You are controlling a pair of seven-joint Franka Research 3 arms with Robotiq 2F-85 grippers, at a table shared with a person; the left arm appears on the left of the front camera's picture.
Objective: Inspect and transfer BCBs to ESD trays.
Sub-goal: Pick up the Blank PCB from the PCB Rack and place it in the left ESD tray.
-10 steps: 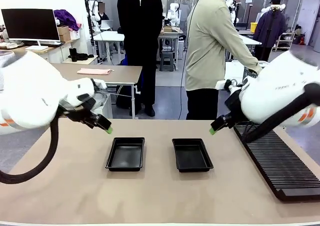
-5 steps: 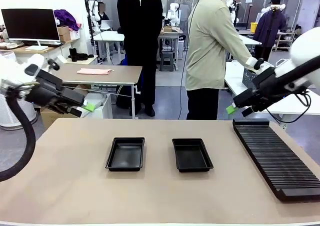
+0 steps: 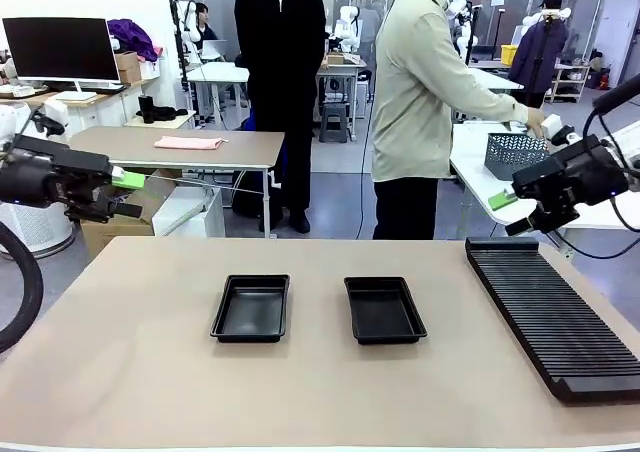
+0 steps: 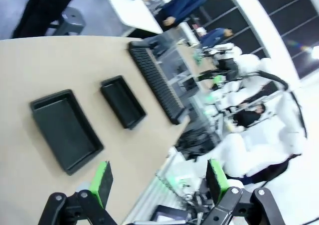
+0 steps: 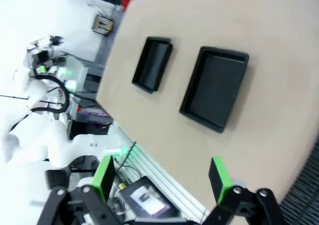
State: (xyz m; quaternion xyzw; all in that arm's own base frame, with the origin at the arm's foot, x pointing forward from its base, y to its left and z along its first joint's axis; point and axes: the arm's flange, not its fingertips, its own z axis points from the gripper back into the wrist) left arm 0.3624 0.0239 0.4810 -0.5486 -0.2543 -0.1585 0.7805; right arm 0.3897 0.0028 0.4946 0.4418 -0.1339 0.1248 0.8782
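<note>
A tan table (image 3: 120, 372) is stretching across the lower frame of the front view. Behind it is a workshop of desks, with a monitor (image 3: 60, 49) at upper left and a person in a beige shirt (image 3: 425, 82) standing beyond its far edge. The left ESD tray (image 3: 251, 308) and right ESD tray (image 3: 384, 310) are lying side by side, apart, at mid-frame, their long axes running up the picture toward the person. A ribbed black rack (image 3: 555, 312) is lying at right. The left gripper (image 3: 128, 194) and right gripper (image 3: 512, 212) are hovering near the frame's side edges, jaws spread wide, holding nothing.
</note>
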